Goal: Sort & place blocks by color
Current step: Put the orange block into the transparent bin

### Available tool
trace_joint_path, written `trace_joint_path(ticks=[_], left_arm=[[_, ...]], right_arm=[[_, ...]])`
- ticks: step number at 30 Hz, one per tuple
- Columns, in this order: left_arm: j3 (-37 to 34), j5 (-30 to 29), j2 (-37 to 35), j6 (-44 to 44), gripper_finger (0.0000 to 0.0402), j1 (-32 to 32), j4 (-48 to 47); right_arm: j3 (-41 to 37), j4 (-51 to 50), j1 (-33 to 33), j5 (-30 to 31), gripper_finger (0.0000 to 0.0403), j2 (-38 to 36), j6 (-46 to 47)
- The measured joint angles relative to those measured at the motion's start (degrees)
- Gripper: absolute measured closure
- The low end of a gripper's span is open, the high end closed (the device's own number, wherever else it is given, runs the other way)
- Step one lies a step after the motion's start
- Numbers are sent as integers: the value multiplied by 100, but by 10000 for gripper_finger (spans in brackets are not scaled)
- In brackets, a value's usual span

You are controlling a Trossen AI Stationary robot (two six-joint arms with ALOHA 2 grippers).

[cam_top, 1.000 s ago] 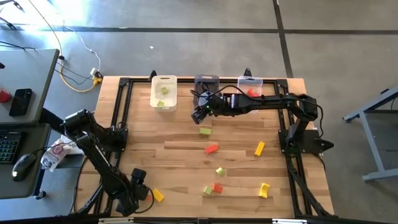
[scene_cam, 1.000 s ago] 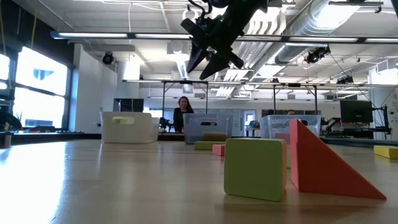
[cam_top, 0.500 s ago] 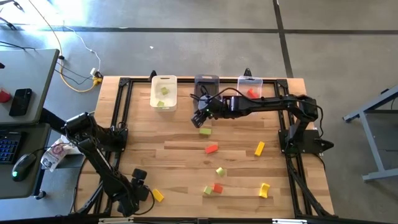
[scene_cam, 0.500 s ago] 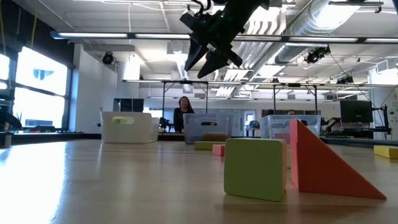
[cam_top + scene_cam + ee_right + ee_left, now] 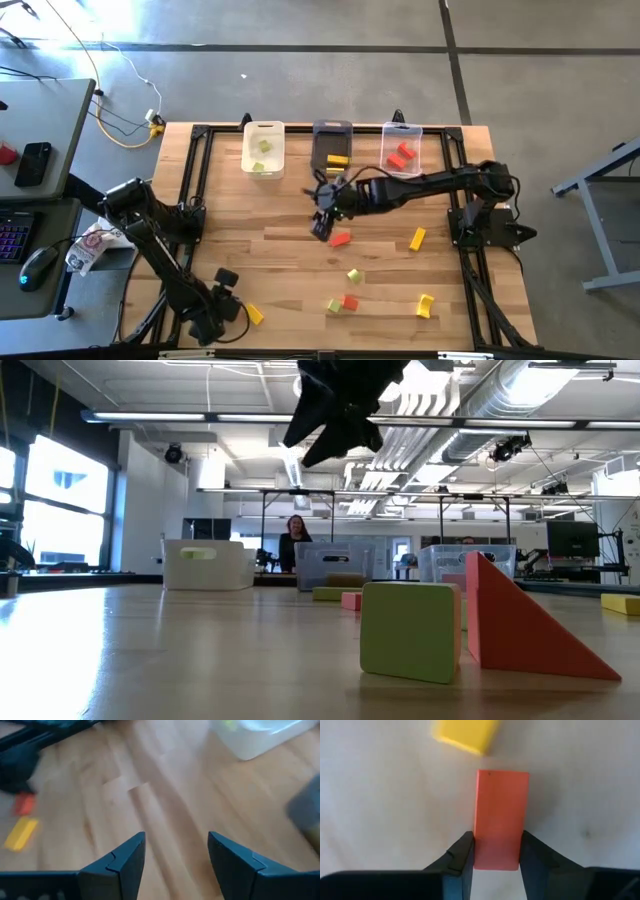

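Note:
A red bar block (image 5: 501,815) lies near the table's front left corner, with my left gripper (image 5: 496,855) shut on it. The high view shows only that gripper (image 5: 226,292), which hides the bar. A yellow block (image 5: 466,734) lies just beyond it (image 5: 254,315). My right gripper (image 5: 322,226) hangs open over the table's middle, next to a red block (image 5: 340,239), with only bare wood between its fingers (image 5: 175,855). More blocks lie loose: yellow (image 5: 417,238), green (image 5: 353,275), a green and red pair (image 5: 342,303) and yellow (image 5: 426,305). My left gripper pinches the red bar by its two long sides (image 5: 480,850) between the two fingers, at the end nearest the gripper. The fingers come from above, pointing down, and stand across the bar's width. The bar lies flat on the wood and reaches out past the fingertips.
Three bins stand in a row at the far edge: white (image 5: 263,150) holding green blocks, dark grey (image 5: 333,150) holding two yellow ones, clear (image 5: 402,152) holding red ones. In the low view a green block (image 5: 412,630) and a red wedge (image 5: 520,625) stand close. A person stands beyond the table.
My right gripper has moved from just in front of the bins toward the table's near edge, passing over the green block that lay there, and now hangs beside the red block in the middle. That green block is hidden under the arm.

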Motion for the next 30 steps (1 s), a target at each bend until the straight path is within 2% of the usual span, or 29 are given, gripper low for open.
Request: trace_joint_path(ticks=[12, 23, 26, 30], left_arm=[[13, -90, -980, 382, 308, 591, -375], [19, -665, -1536, 1780, 305, 1748, -315], [19, -650, -1540, 2124, 303, 2188, -227], [19, -142, -1540, 2614, 303, 2795, 9]], right_arm=[[0, 2, 661, -251, 201, 0, -597], [0, 18, 946, -259, 201, 0, -2035], [0, 86, 976, -257, 201, 0, -2477], [0, 230, 1010, -237, 201, 0, -3122]])
